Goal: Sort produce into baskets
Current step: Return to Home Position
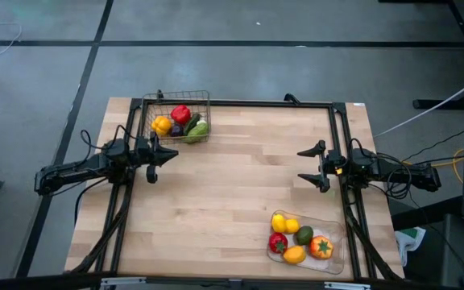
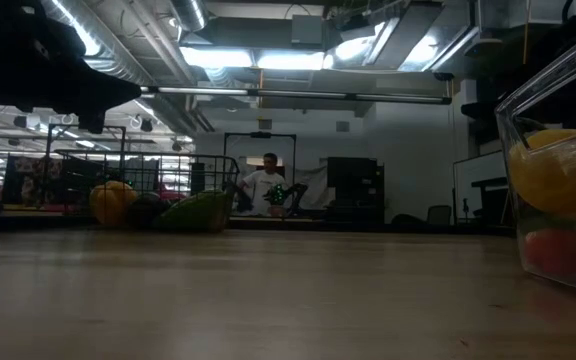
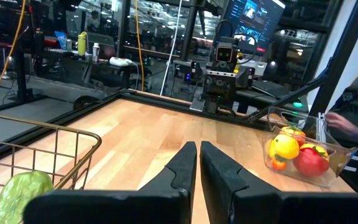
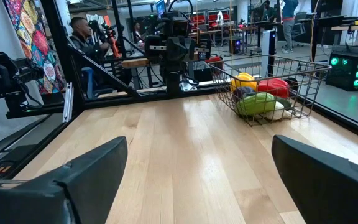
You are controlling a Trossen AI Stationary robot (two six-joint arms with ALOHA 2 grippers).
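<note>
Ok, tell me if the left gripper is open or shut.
Shut. In its wrist view the left gripper has its two dark fingers side by side, only a thin slit between them, holding nothing.

- A robotics lab is showing: bare ducts (image 2: 158, 40) are running overhead.
- Monitors (image 3: 252, 12) are glowing beyond the table (image 3: 142, 124).
- A person (image 4: 79, 31) is sitting among other rigs.

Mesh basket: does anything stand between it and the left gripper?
Nothing visible does. The left gripper hangs shut just beside the mesh basket, with only bare table between them. All produce on the table lies in that basket or the clear tray.
</note>
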